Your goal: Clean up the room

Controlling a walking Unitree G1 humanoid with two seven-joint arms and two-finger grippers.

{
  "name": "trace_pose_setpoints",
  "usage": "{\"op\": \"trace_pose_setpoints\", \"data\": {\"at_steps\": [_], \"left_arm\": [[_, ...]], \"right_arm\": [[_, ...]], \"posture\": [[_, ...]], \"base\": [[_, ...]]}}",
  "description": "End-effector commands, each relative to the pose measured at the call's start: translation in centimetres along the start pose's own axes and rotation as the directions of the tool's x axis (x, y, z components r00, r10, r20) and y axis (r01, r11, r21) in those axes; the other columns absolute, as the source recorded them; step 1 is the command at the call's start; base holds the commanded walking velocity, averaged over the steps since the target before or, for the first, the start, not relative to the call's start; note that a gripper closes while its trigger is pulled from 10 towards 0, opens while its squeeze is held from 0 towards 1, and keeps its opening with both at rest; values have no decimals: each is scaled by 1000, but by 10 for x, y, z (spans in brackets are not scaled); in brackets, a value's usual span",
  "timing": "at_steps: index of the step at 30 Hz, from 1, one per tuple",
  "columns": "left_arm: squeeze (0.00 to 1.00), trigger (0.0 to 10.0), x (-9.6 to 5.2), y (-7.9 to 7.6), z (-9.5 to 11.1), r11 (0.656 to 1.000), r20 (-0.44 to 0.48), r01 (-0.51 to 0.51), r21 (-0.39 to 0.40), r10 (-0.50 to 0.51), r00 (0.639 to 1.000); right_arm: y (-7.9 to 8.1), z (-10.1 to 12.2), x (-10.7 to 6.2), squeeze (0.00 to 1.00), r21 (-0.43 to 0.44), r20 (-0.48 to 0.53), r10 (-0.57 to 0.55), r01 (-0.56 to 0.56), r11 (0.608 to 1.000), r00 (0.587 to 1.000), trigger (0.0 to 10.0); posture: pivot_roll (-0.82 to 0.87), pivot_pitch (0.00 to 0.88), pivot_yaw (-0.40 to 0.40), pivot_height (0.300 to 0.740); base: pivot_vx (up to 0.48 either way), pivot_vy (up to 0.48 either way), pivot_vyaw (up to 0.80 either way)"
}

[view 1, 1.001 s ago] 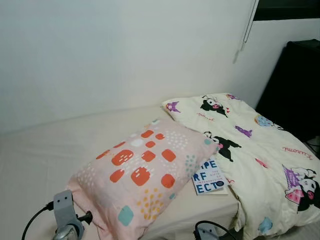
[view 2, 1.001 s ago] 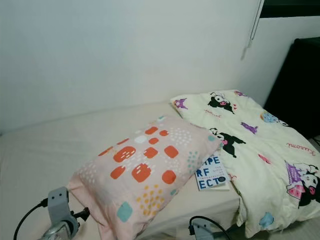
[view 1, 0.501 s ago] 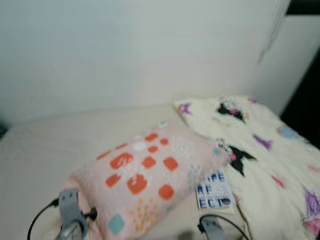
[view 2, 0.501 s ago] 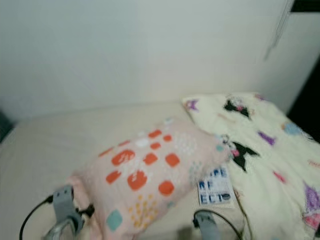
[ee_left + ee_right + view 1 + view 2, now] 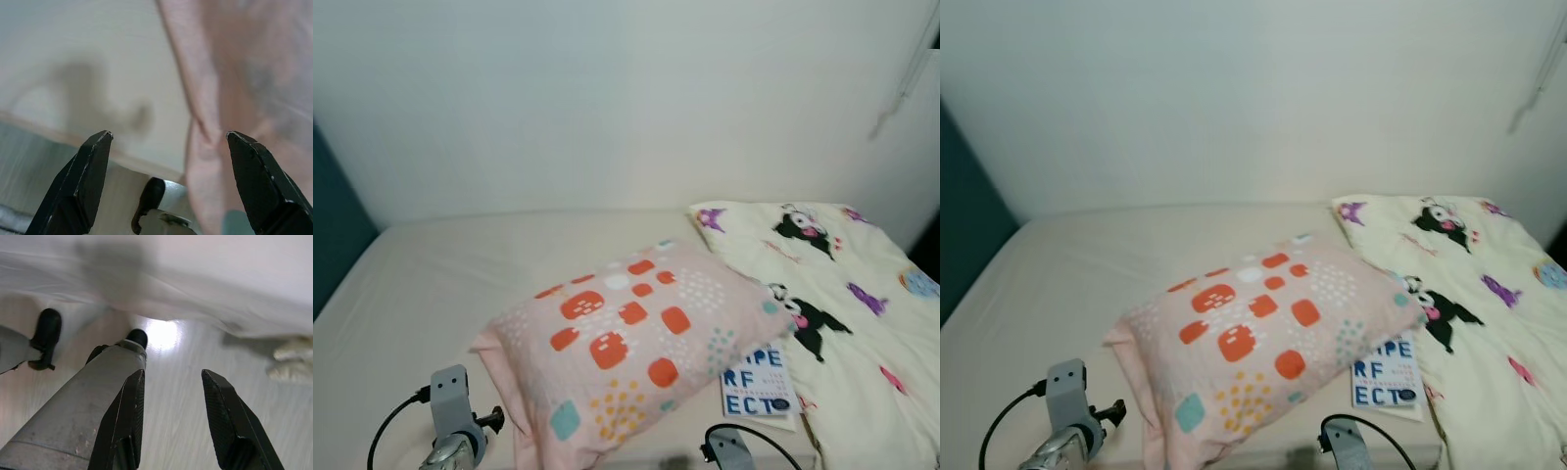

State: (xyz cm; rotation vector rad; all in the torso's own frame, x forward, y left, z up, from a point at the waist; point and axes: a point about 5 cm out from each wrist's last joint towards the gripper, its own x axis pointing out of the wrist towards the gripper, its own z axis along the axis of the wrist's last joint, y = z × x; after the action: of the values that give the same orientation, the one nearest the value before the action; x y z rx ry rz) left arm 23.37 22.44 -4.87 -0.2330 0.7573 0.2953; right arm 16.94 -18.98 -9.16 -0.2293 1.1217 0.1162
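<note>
Risk: grabbing the pillow (image 5: 631,348) by its thin flap could drag it over the book (image 5: 759,383) and knock that off the bed (image 5: 431,284) edge. Left gripper (image 5: 168,186) wide open, pillow corner just beyond fingertips, apart. Right gripper (image 5: 171,418) narrowly open, high over floor (image 5: 176,377), well away from pillow.

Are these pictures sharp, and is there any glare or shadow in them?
Both eye views are sharp: the letters on the book read clearly, under soft even light. Left wrist view: the pillow is out of focus and a blurry shadow lies on the sheet, with the left end effector open. Right wrist view: a bright glare spot on the floor, background soft.
</note>
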Motion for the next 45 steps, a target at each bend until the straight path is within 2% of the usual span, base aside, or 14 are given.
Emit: {"op": "trace_pose_setpoints", "data": {"at_steps": [1, 2, 9, 11, 12, 14, 18, 23, 32, 33, 35, 36, 45], "left_arm": [[0, 10000, 0, 1, 1, 1000, 1, 2, 1, -2, 1000], [0, 10000, 1, -4, 3, 999, 10, 32, 8, -32, 999], [0, 10000, 1, -20, 7, 990, 34, 139, -21, -138, 990], [0, 10000, 1, -31, 10, 976, 57, 211, -50, -208, 976], [0, 10000, 1, -39, 11, 967, 57, 255, -1, -254, 965], [0, 10000, 1, -44, 13, 959, 58, 282, 27, -283, 957], [0, 10000, 1, -54, 23, 935, 99, 355, -14, -352, 931], [0, 10000, 1, -58, 28, 931, 101, 366, 7, -364, 926], [0, 10000, 2, -66, 39, 923, 137, 384, -29, -377, 916], [0, 10000, 1, -67, 44, 907, 177, 406, -112, -384, 906], [0, 10000, 1, -67, 46, 900, 189, 414, -137, -386, 903], [0, 10000, 1, -65, 49, 889, 205, 427, -168, -392, 897], [0, 10000, 1, -61, 49, 888, 201, 433, -155, -401, 894]], "right_arm": [[1, 4, 0, 0, -4, 18, -1, 1, 1000, 1000, 10000], [-1, 1, 0, 0, 39, 7, -44, 43, 998, 999, 10000], [-3, -3, 0, 0, 50, -23, -81, 82, 995, 996, 10000], [-4, -3, 0, 0, 86, -23, -100, 102, 991, 995, 10000], [-6, -3, 0, 0, 103, -38, -125, 128, 986, 991, 10000], [-7, -3, -1, 0, 101, -41, -135, 139, 985, 990, 10000], [-10, -2, -1, 0, 102, -31, -148, 151, 983, 988, 10000], [-14, -2, -1, 0, 119, -24, -153, 155, 981, 988, 10000], [-23, 2, -2, 0, 185, 5, -158, 154, 971, 987, 10000], [-25, 13, -2, 0, 229, 37, -157, 144, 963, 987, 10000], [-26, 17, -2, 0, 242, 49, -156, 140, 960, 986, 10000], [-29, 27, -3, 0, 274, 85, -157, 128, 953, 984, 10000], [-32, 48, -4, 0, 302, 170, -147, 90, 949, 974, 10000]], "posture": [[-17, 0, -17, 719], [-17, 0, -17, 719], [-20, 0, -16, 719], [-21, 0, -16, 719], [-20, 0, -15, 719], [-21, 2, -15, 714], [-20, 6, -15, 694], [-18, 9, -13, 674], [-13, 15, -14, 644], [-18, 19, -16, 634], [-18, 19, -16, 629], [-27, 24, -14, 619], [-41, 41, -11, 589]], "base": [[0, 0, 781], [0, 0, 0], [0, 0, 0], [0, 0, 0], [0, 0, 0], [0, 0, 0], [0, 0, 0], [0, 0, 0], [0, 0, 0], [0, 0, 0], [0, 0, 0], [0, 0, 0], [0, 0, 0]]}}
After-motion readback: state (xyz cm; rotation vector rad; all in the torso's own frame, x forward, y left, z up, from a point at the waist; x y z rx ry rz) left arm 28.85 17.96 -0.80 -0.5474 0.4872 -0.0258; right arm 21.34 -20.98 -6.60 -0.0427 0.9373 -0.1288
